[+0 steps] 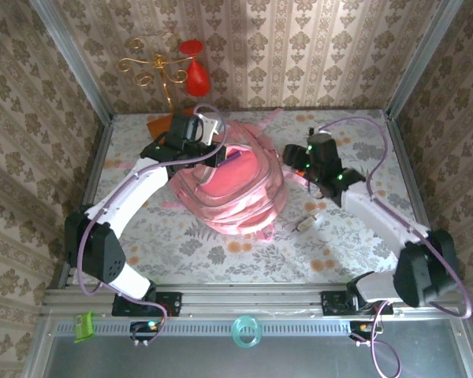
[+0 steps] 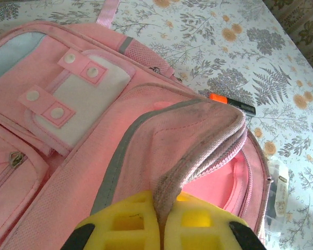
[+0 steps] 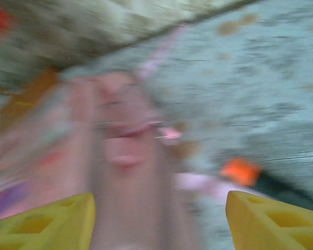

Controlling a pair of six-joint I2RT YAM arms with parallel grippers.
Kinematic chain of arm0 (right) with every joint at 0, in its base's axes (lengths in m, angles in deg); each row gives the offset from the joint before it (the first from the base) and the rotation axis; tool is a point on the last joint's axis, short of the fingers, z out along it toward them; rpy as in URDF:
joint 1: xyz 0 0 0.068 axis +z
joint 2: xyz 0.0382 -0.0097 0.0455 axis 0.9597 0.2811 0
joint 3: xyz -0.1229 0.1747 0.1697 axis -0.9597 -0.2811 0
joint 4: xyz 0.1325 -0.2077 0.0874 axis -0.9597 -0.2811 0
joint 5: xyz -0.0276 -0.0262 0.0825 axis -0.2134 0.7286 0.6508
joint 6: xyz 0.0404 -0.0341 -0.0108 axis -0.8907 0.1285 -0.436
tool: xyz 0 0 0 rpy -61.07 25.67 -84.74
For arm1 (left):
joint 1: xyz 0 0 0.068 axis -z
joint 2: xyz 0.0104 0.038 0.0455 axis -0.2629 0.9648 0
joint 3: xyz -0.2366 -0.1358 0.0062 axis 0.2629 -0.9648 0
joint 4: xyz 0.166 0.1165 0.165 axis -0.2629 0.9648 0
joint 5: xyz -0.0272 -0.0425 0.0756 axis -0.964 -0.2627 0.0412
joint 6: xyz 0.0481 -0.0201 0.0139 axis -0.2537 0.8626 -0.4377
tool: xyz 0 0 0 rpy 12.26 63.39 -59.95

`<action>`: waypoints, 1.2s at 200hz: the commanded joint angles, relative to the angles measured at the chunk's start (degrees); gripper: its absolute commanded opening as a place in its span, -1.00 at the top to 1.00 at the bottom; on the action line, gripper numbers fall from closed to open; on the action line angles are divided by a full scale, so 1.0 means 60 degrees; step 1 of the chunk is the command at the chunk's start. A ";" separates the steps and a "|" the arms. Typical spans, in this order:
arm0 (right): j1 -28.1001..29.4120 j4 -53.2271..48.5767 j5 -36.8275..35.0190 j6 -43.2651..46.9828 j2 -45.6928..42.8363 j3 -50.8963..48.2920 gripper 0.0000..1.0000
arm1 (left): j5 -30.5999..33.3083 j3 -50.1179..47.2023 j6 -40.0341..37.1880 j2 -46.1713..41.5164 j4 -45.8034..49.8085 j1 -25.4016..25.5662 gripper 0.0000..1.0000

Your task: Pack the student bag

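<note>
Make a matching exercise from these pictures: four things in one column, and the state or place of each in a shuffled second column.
1. left gripper
2. right gripper
3. student bag
4. orange-capped marker

A. lying on the table beside the bag
B. jaws wide apart
C. pinched shut on the bag's rim
D. main compartment unzipped

Pairs: 1-C, 2-B, 3-D, 4-A
</note>
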 commanded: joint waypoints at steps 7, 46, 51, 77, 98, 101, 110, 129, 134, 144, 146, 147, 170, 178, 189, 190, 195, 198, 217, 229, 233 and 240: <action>-0.0873 -0.2755 0.0229 0.3440 0.2034 0.1009 -0.42 | -0.0149 0.0176 0.0014 -0.0196 -0.0974 -0.0118 1.00; -0.1170 -0.3780 0.0226 0.4773 0.4090 0.2514 -0.50 | -0.0056 0.0131 -0.0081 -0.0236 -0.0930 -0.0115 1.00; -0.1190 -0.3914 0.0275 0.4864 0.4315 0.2690 -0.51 | -0.0033 0.0121 -0.0103 -0.0244 -0.0936 -0.0117 1.00; -0.1322 -0.4321 0.0054 0.4917 0.5286 0.3382 -0.49 | 0.0048 0.0077 -0.0171 -0.0319 -0.0950 -0.0115 1.00; -0.1489 -0.4329 0.0092 0.4868 0.5635 0.3620 -0.40 | 0.0088 0.0031 -0.0199 -0.0374 -0.0980 -0.0115 1.00; -0.1517 -0.4309 0.0107 0.4846 0.5677 0.3645 -0.38 | 0.0079 0.0018 -0.0207 -0.0368 -0.0992 -0.0119 1.00; -0.1620 -0.4358 0.0300 0.4831 0.5812 0.3749 -0.32 | 0.0078 0.0005 -0.0199 -0.0382 -0.1023 -0.0119 1.00; -0.1796 -0.4497 0.0589 0.4770 0.6089 0.3951 -0.20 | 0.0063 0.0002 -0.0185 -0.0378 -0.1058 -0.0115 1.00; -0.1827 -0.4543 0.0685 0.4764 0.6162 0.3987 -0.19 | 0.0052 0.0002 -0.0186 -0.0378 -0.1049 -0.0112 1.00; -0.1885 -0.4566 0.0772 0.4771 0.6316 0.4063 -0.16 | 0.0048 -0.0009 -0.0192 -0.0405 -0.1049 -0.0119 1.00; -0.1895 -0.4584 0.0781 0.4776 0.6338 0.4083 -0.16 | 0.0059 -0.0012 -0.0197 -0.0396 -0.1054 -0.0119 1.00; -0.1902 -0.4597 0.0785 0.4777 0.6366 0.4087 -0.15 | 0.0061 -0.0013 -0.0206 -0.0387 -0.1057 -0.0112 1.00; -0.2047 -0.4902 0.0757 0.4776 0.6817 0.4410 0.02 | 0.0049 -0.0041 -0.0211 -0.0419 -0.1079 -0.0114 1.00; -0.2102 -0.4945 0.0788 0.4764 0.6937 0.4485 0.11 | 0.0048 -0.0031 -0.0199 -0.0407 -0.1088 -0.0116 1.00; -0.2141 -0.4992 0.0769 0.4721 0.7033 0.4578 0.23 | 0.0048 -0.0042 -0.0183 -0.0379 -0.1079 -0.0112 1.00; -0.2142 -0.4992 0.0765 0.4720 0.7036 0.4583 0.24 | 0.0048 -0.0042 -0.0191 -0.0379 -0.1077 -0.0116 1.00; -0.2164 -0.4977 0.0732 0.4705 0.7036 0.4587 0.31 | 0.0034 -0.0035 -0.0177 -0.0369 -0.1082 -0.0119 1.00; -0.2171 -0.4958 0.0731 0.4698 0.7037 0.4599 0.35 | 0.0034 -0.0029 -0.0184 -0.0373 -0.1078 -0.0110 1.00; -0.2270 -0.4737 0.0617 0.4550 0.6781 0.4495 0.47 | 0.0005 -0.0028 -0.0180 -0.0355 -0.1060 -0.0107 1.00; -0.2407 -0.4506 0.0615 0.4308 0.6476 0.4342 0.49 | -0.0010 -0.0039 -0.0183 -0.0349 -0.1075 -0.0094 1.00; -0.2485 -0.4417 0.0662 0.4192 0.6368 0.4285 0.50 | -0.0009 -0.0053 -0.0184 -0.0344 -0.1066 -0.0104 1.00; -0.2652 -0.4244 0.0855 0.3946 0.6158 0.4171 0.50 | -0.0010 -0.0056 -0.0184 -0.0335 -0.1053 -0.0105 1.00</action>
